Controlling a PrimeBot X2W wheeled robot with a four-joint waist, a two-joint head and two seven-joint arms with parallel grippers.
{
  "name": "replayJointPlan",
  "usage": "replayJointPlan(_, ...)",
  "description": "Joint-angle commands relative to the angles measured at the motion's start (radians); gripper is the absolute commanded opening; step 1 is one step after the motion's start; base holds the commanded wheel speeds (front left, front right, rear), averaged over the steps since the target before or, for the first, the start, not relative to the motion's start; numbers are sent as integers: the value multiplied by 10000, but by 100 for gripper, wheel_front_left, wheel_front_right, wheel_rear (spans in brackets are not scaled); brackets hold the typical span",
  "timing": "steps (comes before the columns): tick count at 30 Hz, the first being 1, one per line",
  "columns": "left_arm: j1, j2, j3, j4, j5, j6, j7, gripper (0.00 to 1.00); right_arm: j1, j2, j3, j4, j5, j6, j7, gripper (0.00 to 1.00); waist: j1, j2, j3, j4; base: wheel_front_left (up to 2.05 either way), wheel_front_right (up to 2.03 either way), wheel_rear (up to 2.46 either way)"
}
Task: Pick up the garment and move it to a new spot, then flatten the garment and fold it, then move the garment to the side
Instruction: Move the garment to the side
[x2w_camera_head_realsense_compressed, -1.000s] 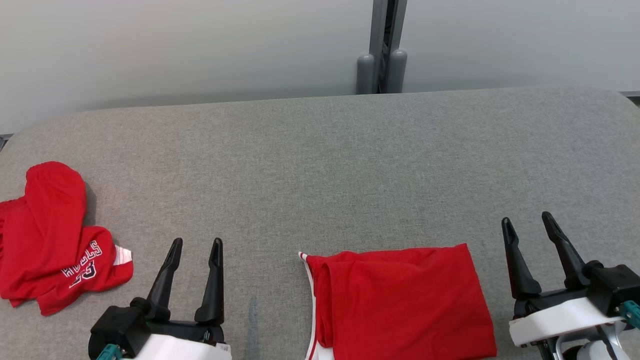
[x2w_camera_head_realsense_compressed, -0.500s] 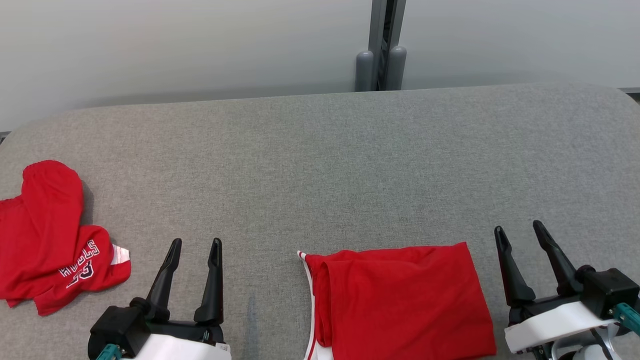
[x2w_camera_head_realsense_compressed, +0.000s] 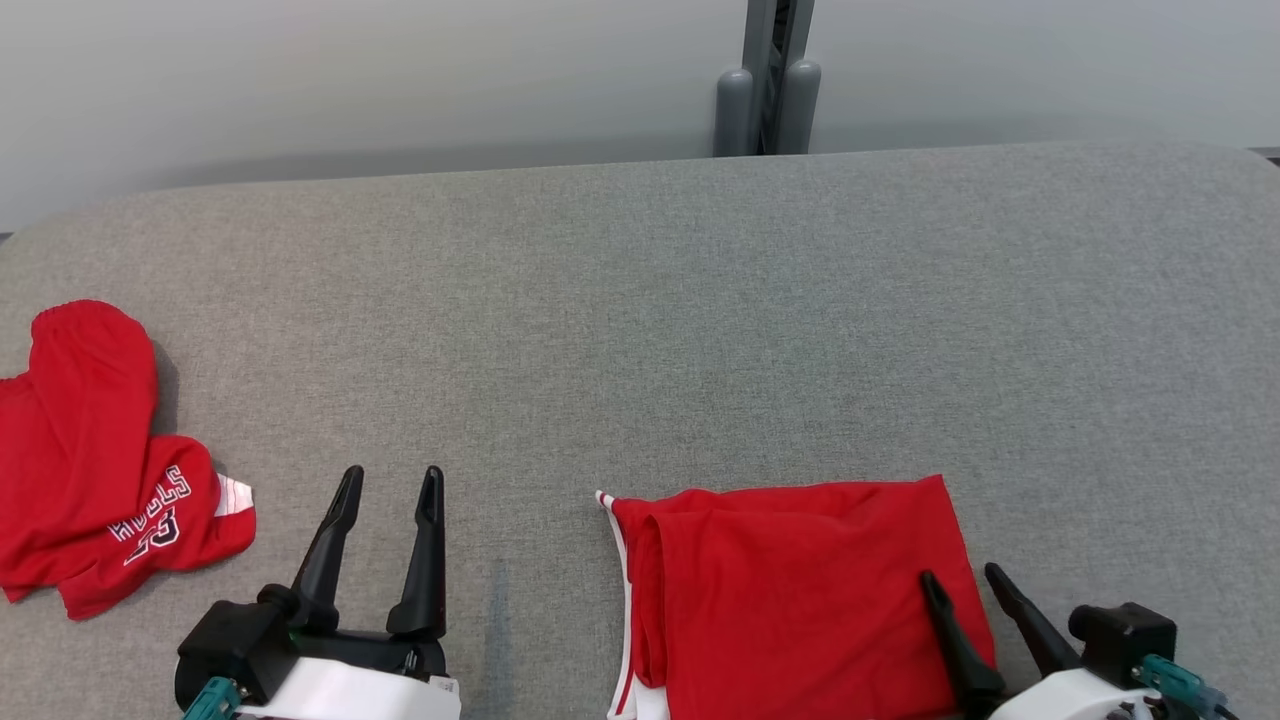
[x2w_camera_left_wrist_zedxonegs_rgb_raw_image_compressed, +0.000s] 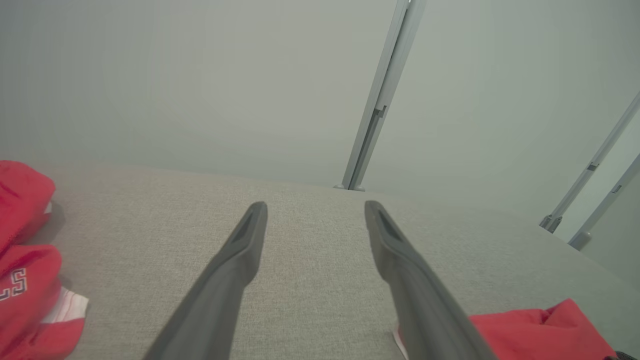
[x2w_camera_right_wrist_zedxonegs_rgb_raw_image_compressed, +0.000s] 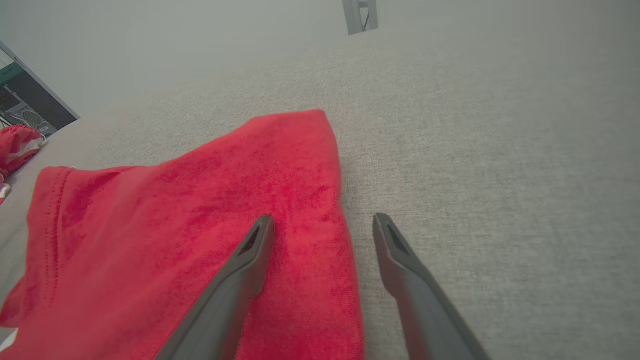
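The red garment (x2w_camera_head_realsense_compressed: 800, 590) lies folded at the near edge of the grey table (x2w_camera_head_realsense_compressed: 700, 320), so likely only the sideways move remains; left gripper (x2w_camera_head_realsense_compressed: 392, 472) and right gripper (x2w_camera_head_realsense_compressed: 960, 572) gape empty above that edge.

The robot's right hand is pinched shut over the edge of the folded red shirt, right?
No. The right hand is open, not shut: the right wrist view shows its fingers spread over the edge of the folded red shirt.
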Motion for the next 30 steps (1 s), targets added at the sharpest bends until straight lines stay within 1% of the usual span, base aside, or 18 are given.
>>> replayJointPlan(1,-155,36,44,21,-54,-54,-7,100,-227,-99,179,144,245,1,45,100,0,-1,40,12,0,0,0)
replayJointPlan(14,-442,35,57,67,74,-208,-7,100,-1198,-375,2049,985,1840,1,435,100,0,-1,502,159,0,0,0)
replayJointPlan(16,-454,38,87,104,115,-259,-7,100,-1293,-416,2326,1076,2039,2,467,24,0,-1,538,178,0,0,0)
replayJointPlan(17,-457,36,96,117,127,-276,-7,100,-1336,-445,2406,1122,2111,2,439,0,0,-1,546,184,0,0,0)
replayJointPlan(23,-457,33,152,126,154,-281,-9,100,-1670,-662,2763,1256,2359,1,202,0,0,-1,554,147,0,0,0)
replayJointPlan(27,-520,32,75,-21,373,-369,-7,100,-2508,-1197,3340,1163,2074,-2,302,0,0,-1,794,-287,0,0,0)
replayJointPlan(28,-603,36,11,-88,550,-453,-9,100,-2902,-1486,3512,1087,1956,-2,428,0,0,-1,981,-490,0,0,0)
replayJointPlan(29,-603,36,11,-88,550,-453,-9,100,-2902,-1486,3512,1087,1956,-2,428,0,0,-1,981,-490,0,0,0)
replayJointPlan(30,-650,36,-14,-114,628,-484,-9,100,-3092,-1631,3585,1040,1923,-2,511,0,0,-1,1090,-592,0,0,0)
